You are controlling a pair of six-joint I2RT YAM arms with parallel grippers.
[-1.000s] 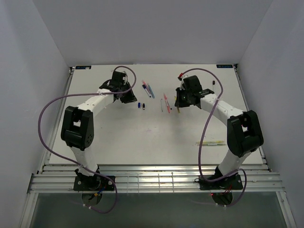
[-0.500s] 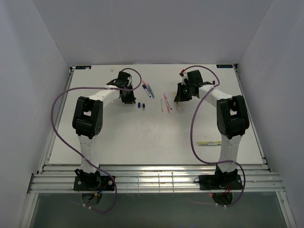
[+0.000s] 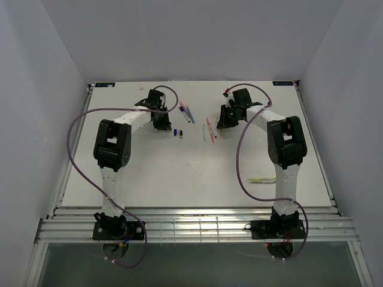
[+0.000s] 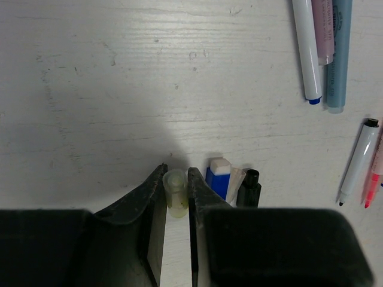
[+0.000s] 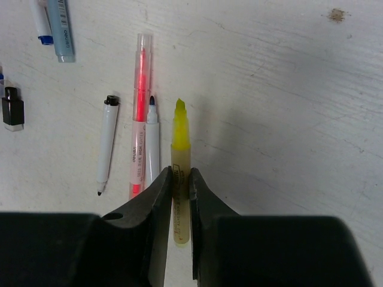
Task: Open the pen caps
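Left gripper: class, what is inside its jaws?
A pale yellow cap is pinched between the fingers of the left gripper. Its upper face shows; the fingers cover its sides.

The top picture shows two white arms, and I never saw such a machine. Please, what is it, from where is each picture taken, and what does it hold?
It is a robot: a left arm and a right arm, bolted to the near edge of a table. The top view looks down from above and behind them. The other two pictures come from a camera on each wrist, so the black shapes at the bottom are the gripper fingers. The left gripper is closed on a small pale yellow cap; a blue cap and a black cap lie beside it. The right gripper is closed on an uncapped yellow pen. More pens lie loose on the table, among them a pink pen.
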